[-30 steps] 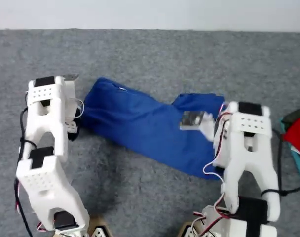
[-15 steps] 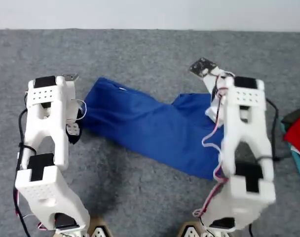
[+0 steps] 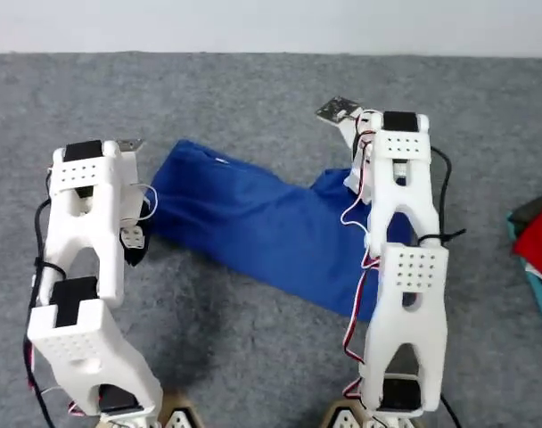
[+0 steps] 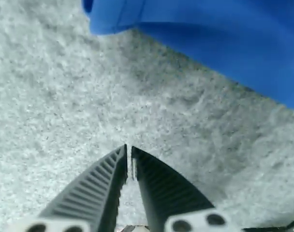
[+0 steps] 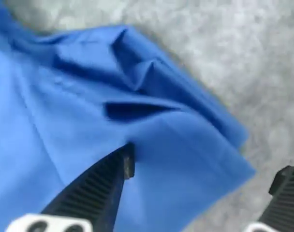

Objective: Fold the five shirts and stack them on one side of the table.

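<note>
Grey felt (image 3: 253, 89) is covering the whole table, with a pale wall (image 3: 253, 25) running along its far edge. You are holding the right gripper (image 5: 207, 169) spread wide and carrying nothing. It is hanging over a rumpled corner of the blue shirt (image 3: 253, 223), where the cloth is bunching into a few soft creases. One finger is sitting above the cloth and the other is out past the hem, above bare felt. The right arm (image 3: 400, 267) is spanning the shirt's right end.

The left gripper (image 4: 129, 152) is clenched on nothing. Its jaws are pressing together above bare felt just beside the shirt's left end, clear of the cloth. The left arm (image 3: 84, 223) is standing at the left of the table.

The shirt is lying as a long slanted band across the middle of the table, between the two arms. At the right edge a heap of red, teal and dark cloth (image 3: 537, 236) is lying well apart from it. These are probably other shirts, but you cannot tell whether they are folded.

Judging from this layout, you are working on a fold of the blue shirt, and it is not yet stacked. The next move is calling for three actions:
1. Lower the right gripper onto the hem at that corner and pinch it cleanly.
2. Part the left jaws and take the opposite end.
3. Carry both ends over together so the band is not twisting.
</note>
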You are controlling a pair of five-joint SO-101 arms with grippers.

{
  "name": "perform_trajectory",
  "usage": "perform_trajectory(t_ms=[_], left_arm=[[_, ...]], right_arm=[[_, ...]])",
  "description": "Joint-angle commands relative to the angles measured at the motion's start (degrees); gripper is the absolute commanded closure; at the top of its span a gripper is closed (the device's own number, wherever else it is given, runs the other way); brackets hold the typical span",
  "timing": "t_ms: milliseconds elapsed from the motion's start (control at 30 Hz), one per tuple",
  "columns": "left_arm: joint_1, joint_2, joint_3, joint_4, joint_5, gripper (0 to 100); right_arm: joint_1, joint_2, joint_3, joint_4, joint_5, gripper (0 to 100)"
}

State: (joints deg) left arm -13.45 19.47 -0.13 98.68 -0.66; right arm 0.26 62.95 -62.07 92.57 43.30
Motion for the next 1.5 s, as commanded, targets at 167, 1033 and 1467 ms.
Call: perform_trajectory(t_ms=[167, 1033, 1467], left_arm=[[0.3, -3.8, -0.2, 1.8, 0.6, 98], [0.4, -3.3, -0.2, 1.8, 0.5, 98], [0.4, -3.2, -0.2, 1.7, 0.5, 98]], right_arm=[[-1.5, 14.3, -24.8, 8.3, -0.5, 76.4], [-1.7, 1.5, -24.4, 10.7, -0.4, 98.9], [-6.3, -29.1, 24.9, 10.4, 9.3, 98.9]])
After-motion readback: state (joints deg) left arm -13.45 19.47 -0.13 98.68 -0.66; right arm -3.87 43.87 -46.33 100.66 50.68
